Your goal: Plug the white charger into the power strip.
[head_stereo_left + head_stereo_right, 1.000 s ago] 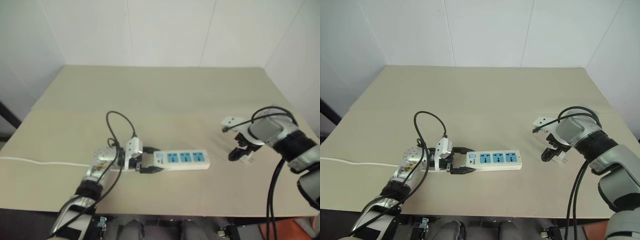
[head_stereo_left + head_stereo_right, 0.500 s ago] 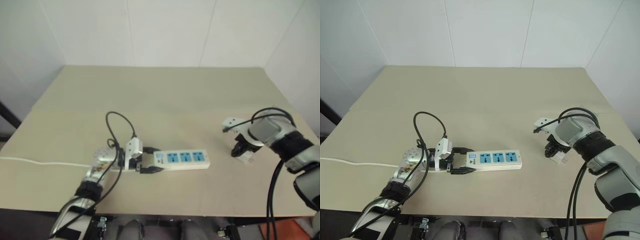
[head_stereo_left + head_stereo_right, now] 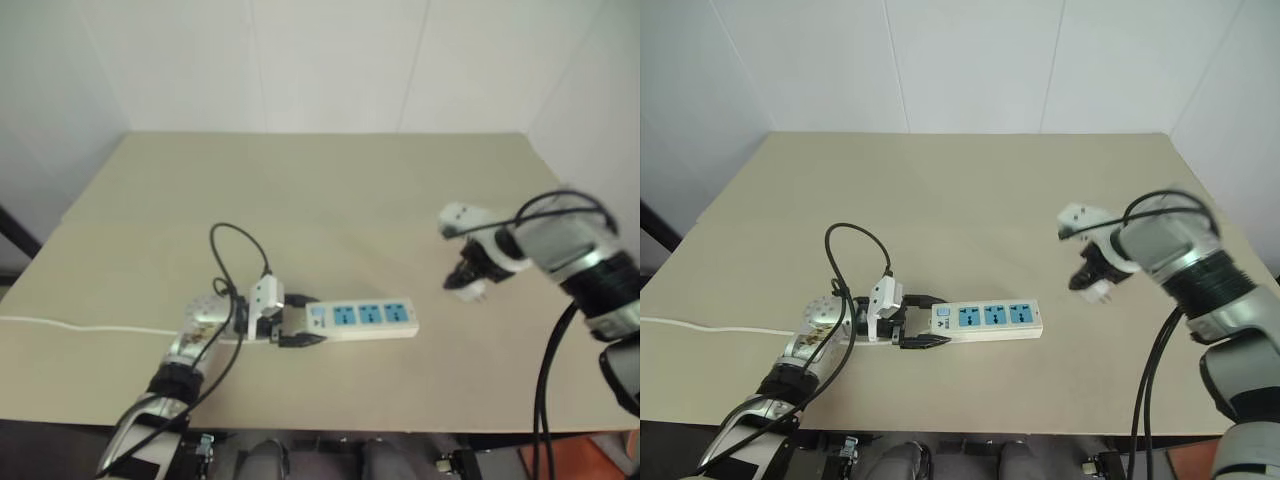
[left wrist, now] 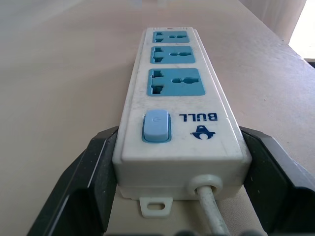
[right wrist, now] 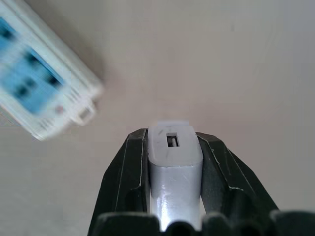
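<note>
The power strip (image 3: 990, 317) lies flat on the table, a long white bar with three blue socket faces (image 4: 176, 81) and a blue switch (image 4: 156, 126). My left gripper (image 3: 925, 320) is shut on its switch end, one black finger (image 4: 96, 167) against each long side. My right gripper (image 3: 1090, 275) hangs above the table to the right of the strip, tilted downward. It is shut on the white charger (image 5: 174, 152), which sits between the two black fingers. The charger (image 3: 1098, 290) is clear of the tabletop, and its prongs are visible below the fingers.
The strip's white cord (image 3: 700, 326) runs left across the beige table (image 3: 970, 190) to its edge. A black cable loop (image 3: 855, 235) rises above my left wrist. White walls stand behind the table's far edge.
My right gripper has shut on the white charger, lifted it off the table and carried it left toward the strip. The left gripper and the strip have not moved.
</note>
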You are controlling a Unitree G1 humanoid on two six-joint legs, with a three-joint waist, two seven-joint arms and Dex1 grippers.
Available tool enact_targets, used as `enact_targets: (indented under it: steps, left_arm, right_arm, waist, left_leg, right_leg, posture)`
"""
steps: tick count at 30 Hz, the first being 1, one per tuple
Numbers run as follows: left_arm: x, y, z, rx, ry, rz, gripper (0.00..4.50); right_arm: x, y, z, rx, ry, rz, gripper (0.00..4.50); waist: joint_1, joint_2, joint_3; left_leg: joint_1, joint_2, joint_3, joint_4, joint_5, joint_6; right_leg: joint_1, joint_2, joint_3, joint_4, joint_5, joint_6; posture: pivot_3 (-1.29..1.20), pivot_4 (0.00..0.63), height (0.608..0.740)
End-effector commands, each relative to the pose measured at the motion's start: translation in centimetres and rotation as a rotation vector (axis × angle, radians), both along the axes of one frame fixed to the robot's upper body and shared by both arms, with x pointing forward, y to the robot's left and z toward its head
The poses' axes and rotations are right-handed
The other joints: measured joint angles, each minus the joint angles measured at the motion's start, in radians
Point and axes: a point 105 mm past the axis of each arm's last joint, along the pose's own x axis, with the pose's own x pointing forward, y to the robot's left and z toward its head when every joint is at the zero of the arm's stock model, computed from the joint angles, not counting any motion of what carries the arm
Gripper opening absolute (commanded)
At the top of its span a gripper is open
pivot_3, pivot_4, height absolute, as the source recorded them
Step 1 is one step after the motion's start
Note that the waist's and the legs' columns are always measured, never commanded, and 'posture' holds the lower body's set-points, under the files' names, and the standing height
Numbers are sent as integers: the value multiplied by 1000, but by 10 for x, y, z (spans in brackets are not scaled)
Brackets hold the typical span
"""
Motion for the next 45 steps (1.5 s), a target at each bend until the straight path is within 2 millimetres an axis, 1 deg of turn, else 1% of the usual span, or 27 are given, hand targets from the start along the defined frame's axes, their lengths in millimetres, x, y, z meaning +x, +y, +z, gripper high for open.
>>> enact_targets:
  steps: [1,3,4,6,8,11,14,21,26,30,33,45]
  left_arm:
    - [-5,-1,-4,36,10,-63,3257]
    - [-4,-1,-5,48,2,-77,3257]
    - [-3,-1,-5,51,1,-79,3257]
    - [-2,-2,-5,57,-5,-85,3257]
    - [-1,-3,-4,55,-12,-82,3257]
    - [1,-3,-4,62,-27,-81,3257]
    - [1,-3,-5,67,-30,-82,3257]
    - [-1,-2,-6,59,-26,-76,3257]
    - [-2,-3,-6,56,-27,-68,3257]
    - [-2,-2,-7,57,-28,-66,3257]
    - [-1,-2,-6,61,-29,-67,3257]
    - [-1,1,-3,72,-32,-73,3257]
  right_arm:
    - [-11,26,31,279,-151,164,1127]
    - [-22,40,36,424,-232,280,1127]
    - [-28,47,36,495,-236,311,1127]
    - [-40,60,35,640,-265,393,1127]
    - [-48,70,30,752,-291,440,1127]
    - [-56,85,20,893,-326,496,1127]
    - [-54,96,8,979,-378,514,1127]
    - [-45,108,-14,1045,-342,526,1127]
    - [-40,108,-36,1029,-292,554,1127]
    - [-37,107,-47,1030,-259,556,1127]
    - [-34,105,-57,997,-256,555,1127]
    - [-25,104,-64,993,-293,540,1127]
  waist:
    - [0,-2,-1]
    - [1,-3,-2]
    - [1,-3,-2]
    - [0,-3,-2]
    - [-1,-3,-2]
    - [0,-3,-2]
    - [-1,-3,-2]
    - [-1,-3,-2]
    - [-2,-3,-2]
    - [-2,-3,-2]
    - [-2,-3,-2]
    - [-4,-3,-2]
  left_leg:
    - [0,0,0,0,0,0]
    - [1,0,0,1,0,0]
    - [1,0,-1,1,0,0]
    - [1,0,0,1,0,0]
    - [1,0,-1,1,0,0]
    - [1,0,-1,2,0,0]
    - [2,0,-1,2,0,0]
    - [3,0,-1,2,0,0]
    - [3,0,-1,2,0,0]
    - [3,0,-1,2,0,0]
    - [3,0,-1,2,0,0]
    - [3,0,-1,2,0,0]
  right_leg:
    - [1,0,-1,0,0,0]
    - [3,0,0,0,0,0]
    - [3,0,-1,0,0,0]
    - [2,0,0,1,0,0]
    - [3,0,0,1,0,0]
    - [3,0,0,1,0,0]
    - [3,0,0,1,0,0]
    - [4,0,0,2,0,0]
    - [4,0,0,2,0,0]
    - [4,0,0,2,0,0]
    - [4,0,0,2,0,0]
    - [4,0,0,2,0,0]
  posture:
    - [0,150,740]
    - [0,150,740]
    - [0,150,740]
    - [0,150,740]
    - [0,150,740]
    - [0,150,740]
    - [0,150,740]
    - [0,150,740]
    - [0,150,740]
    - [0,150,740]
    - [0,150,740]
    - [0,150,740]
